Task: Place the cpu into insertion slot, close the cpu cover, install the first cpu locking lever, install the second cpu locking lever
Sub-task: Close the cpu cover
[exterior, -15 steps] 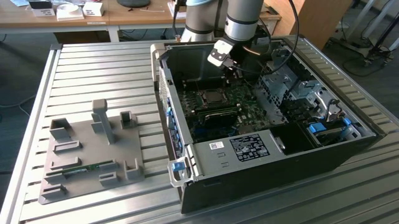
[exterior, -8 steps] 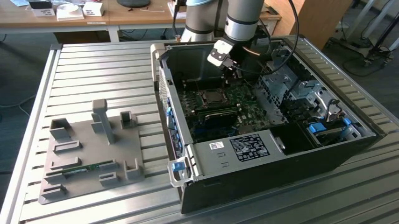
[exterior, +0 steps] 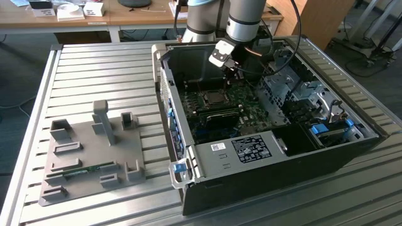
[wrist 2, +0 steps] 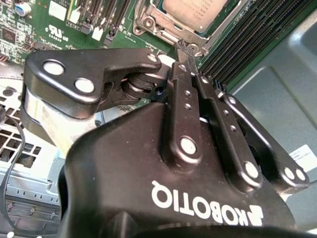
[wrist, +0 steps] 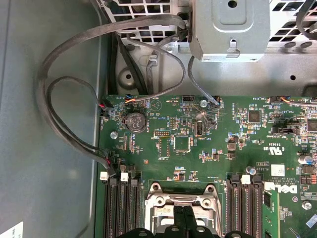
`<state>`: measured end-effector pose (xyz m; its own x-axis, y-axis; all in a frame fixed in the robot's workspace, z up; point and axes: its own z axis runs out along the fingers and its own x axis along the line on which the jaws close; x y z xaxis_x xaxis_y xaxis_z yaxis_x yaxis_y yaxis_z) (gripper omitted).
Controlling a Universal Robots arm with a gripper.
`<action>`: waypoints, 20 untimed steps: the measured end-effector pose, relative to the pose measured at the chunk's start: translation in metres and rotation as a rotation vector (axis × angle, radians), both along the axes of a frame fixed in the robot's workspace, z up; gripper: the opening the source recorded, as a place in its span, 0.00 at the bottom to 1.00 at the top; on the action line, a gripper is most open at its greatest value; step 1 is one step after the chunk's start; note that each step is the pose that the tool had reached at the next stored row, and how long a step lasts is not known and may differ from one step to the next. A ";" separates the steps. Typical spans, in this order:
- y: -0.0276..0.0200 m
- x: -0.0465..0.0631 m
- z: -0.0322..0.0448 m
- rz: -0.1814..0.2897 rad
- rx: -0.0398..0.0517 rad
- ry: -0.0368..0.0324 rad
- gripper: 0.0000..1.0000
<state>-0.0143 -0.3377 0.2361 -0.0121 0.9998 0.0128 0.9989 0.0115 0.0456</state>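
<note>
- The black two-fingered gripper on the grey robot arm is hanging inside the open black computer case, which is lying on the ribbed aluminium table.
- Its fingers are lying pressed together, and no gap is showing at the tips in both wrist views. Whether anything thin is being pinched between them cannot be told.
- The small flat square cpu, silver-grey on top, is sitting in the insertion slot. This is a dark square socket edged with silver metal on the green circuit board.
- The thin silver metal cpu cover is lying flat around the chip and framing it through its square window, so it is judged to be closed.
- In the exterior view the socket is lying at about seven o'clock from the gripper and close beneath it.
- In the second wrist view the fingertips are meeting a corner of the socket's metal frame, just beside the long narrow black memory slots.
- The fingers' long axis is pointing across that corner toward the chip, so the work is judged to be centring on the socket's edge fittings.
</note>
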 end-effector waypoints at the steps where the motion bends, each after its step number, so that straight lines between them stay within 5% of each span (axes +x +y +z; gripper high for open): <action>1: 0.0000 0.000 0.0000 0.000 0.0000 0.0000 0.11; 7: 0.0000 -0.003 -0.0004 0.000 0.0001 -0.0001 0.11; 20: 0.0000 -0.031 -0.0057 -0.005 -0.0018 0.0000 0.11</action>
<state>-0.0458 -0.3377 0.2303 -0.0070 0.9999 0.0110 0.9989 0.0065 0.0456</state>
